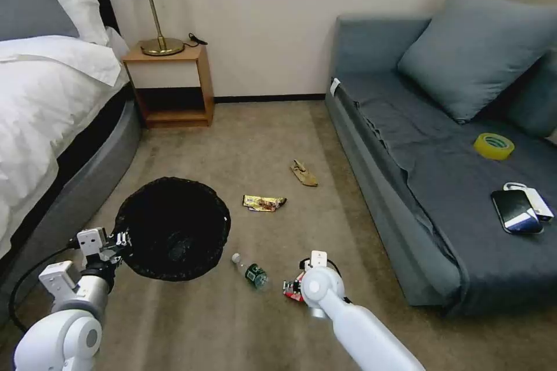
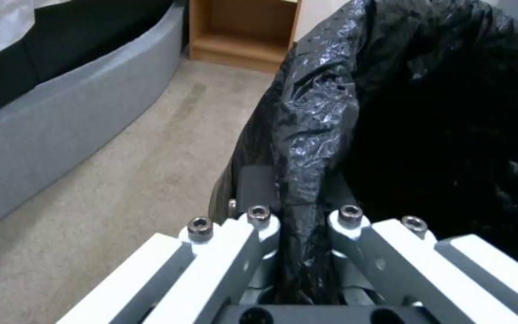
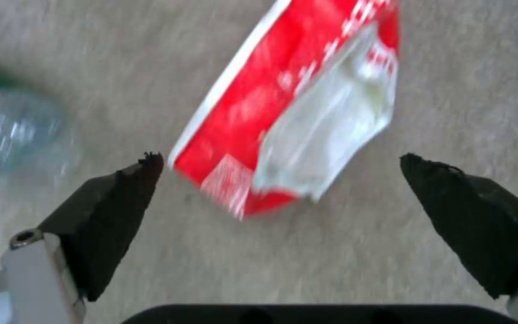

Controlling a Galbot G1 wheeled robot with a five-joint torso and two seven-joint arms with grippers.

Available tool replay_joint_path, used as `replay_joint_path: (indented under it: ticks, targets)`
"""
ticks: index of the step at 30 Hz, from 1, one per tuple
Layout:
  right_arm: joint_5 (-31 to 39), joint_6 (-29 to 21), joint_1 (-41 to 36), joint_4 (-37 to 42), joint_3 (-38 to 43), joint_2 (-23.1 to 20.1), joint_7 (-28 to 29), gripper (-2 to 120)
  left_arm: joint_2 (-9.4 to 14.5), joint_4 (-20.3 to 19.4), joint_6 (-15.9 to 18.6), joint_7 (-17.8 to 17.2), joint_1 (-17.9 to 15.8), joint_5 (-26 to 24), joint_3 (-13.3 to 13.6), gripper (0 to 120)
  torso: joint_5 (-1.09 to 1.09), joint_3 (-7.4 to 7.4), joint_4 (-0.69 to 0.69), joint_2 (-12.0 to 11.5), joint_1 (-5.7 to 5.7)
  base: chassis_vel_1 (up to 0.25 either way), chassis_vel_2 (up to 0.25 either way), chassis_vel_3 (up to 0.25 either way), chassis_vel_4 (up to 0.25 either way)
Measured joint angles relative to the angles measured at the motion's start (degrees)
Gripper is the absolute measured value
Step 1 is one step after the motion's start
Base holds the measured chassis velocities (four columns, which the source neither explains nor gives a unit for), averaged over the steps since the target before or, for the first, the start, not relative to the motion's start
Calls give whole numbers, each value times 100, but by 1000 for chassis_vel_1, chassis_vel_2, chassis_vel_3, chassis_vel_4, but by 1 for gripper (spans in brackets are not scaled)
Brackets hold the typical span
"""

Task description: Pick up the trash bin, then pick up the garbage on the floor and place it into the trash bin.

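My left gripper [image 1: 120, 242] is shut on the rim of the trash bin [image 1: 174, 226], a round bin lined with a wrinkly black bag [image 2: 313, 135], held at the lower left. The garbage lies on the carpet: a red-and-white carton [image 3: 295, 112] directly below my open right gripper [image 3: 280, 162], its end between the two black fingertips [image 3: 133, 180]; a clear bottle with a green label [image 1: 251, 272] beside it; a gold wrapper [image 1: 264, 203]; a tan scrap [image 1: 304, 174] farther off. In the head view my right wrist [image 1: 316, 284] covers most of the carton [image 1: 292, 288].
A bed [image 1: 52, 110] runs along the left and a grey sofa [image 1: 441, 185] along the right, carrying a yellow tape roll [image 1: 494, 146] and a black phone [image 1: 515, 210]. A wooden nightstand [image 1: 171, 84] with a lamp stands at the far wall.
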Motion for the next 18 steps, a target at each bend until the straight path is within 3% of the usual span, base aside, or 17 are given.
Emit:
replay_joint_path:
  ticks: [18]
  targets:
    - [-962, 60, 339, -1357, 407, 565, -716, 100, 120, 169, -87, 85, -6, -69, -112, 4, 0, 0, 0, 0, 0, 0, 0, 0, 0]
